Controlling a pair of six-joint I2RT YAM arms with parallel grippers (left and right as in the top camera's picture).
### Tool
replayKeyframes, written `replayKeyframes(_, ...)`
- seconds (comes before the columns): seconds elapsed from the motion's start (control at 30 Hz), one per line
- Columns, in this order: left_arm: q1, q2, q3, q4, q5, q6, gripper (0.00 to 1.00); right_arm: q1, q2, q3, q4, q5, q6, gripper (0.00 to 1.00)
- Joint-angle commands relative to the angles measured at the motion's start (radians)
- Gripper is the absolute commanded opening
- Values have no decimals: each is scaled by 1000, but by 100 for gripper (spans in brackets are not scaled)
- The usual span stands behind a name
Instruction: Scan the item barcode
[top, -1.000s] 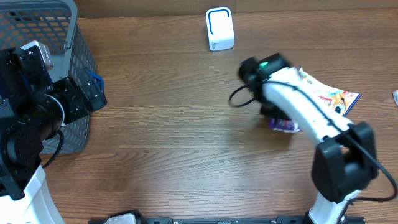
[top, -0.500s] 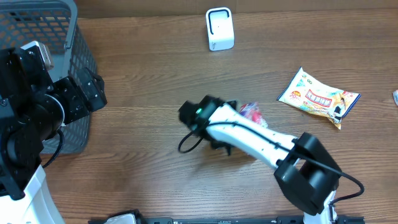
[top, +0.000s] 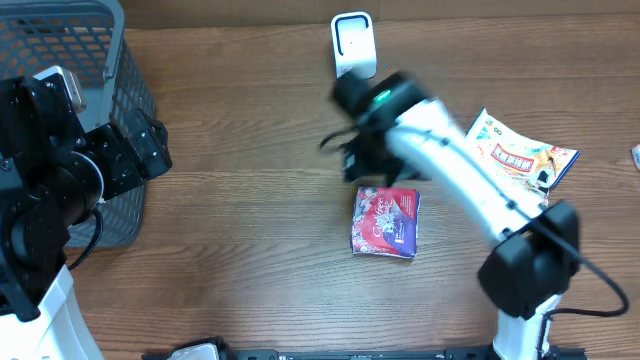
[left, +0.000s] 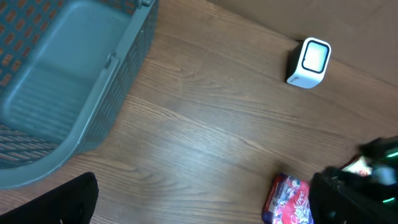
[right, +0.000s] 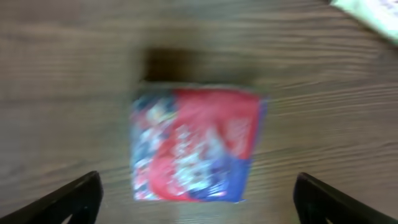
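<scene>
1 grey plastic mesh basket (top: 120, 90) sat left on the brown wooden counter (top: 250, 200). 1 small white box scanner (top: 352, 46) stood at the far edge. There were 2 packets. The red and blue shiny packet (top: 385, 222) lay flat mid-counter, almost square, red end toward the scanner. The yellow and white snack packet (top: 515, 150) lay to its right. The right tool (right: 198, 205) hung over the red packet, fingers wide apart. The left tool (top: 155, 145), by the basket, was apart too.

A red and blue packet (top: 386, 222) lies flat on the wooden table (top: 240, 230). The white right arm (top: 450, 170) hangs over its far edge. A small white scanner (top: 352, 45) stands at the back. A grey basket (top: 110, 60) sits far left, and a yellow snack bag (top: 520, 155) lies on the right.
</scene>
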Motion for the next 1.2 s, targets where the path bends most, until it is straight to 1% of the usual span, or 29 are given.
replayKeyframes(0.0,5,0,1,2,-9,-14,100,-132,-24,-5,7,-172,-135,93)
replayKeyframes(0.07,5,0,1,2,-9,-14,100,-183,-24,-39,14,-230,-146,92)
replayKeyframes(0.2,5,0,1,2,-9,-14,100,-219,-24,-132,26,-244,-166,89)
replayKeyframes(0.23,5,0,1,2,-9,-14,100,-219,-24,-164,47,-257,-212,89)
replayKeyframes(0.3,5,0,1,2,-9,-14,100,-219,-24,-212,90,-287,-348,89)
replayKeyframes(0.37,5,0,1,2,-9,-14,100,-217,-24,-239,140,-274,-488,89)
replayKeyframes(0.43,5,0,1,2,-9,-14,100,-217,-24,-243,198,-230,-547,89)
replayKeyframes(0.53,5,0,1,2,-9,-14,100,-217,-24,-243,343,-216,-618,92)
replayKeyframes(0.63,5,0,1,2,-9,-14,100,-217,-20,-243,459,-225,-642,90)
replayKeyframes(0.7,5,0,1,2,-9,-14,100,-217,-9,-243,479,-250,-665,88)
replayKeyframes(0.77,5,0,1,2,-9,-14,100,-217,11,-250,466,-285,-677,78)
replayKeyframes(0.87,5,0,1,2,-9,-14,100,-216,38,-293,436,-366,-676,57)
replayKeyframes(0.9,5,0,1,2,-9,-14,100,-216,40,-315,427,-393,-676,54)
replayKeyframes(1.03,5,0,1,2,-9,-14,100,-216,42,-374,381,-416,-621,53)
replayKeyframes(1.17,5,0,1,2,-9,-14,100,-215,41,-377,290,-424,-578,54)
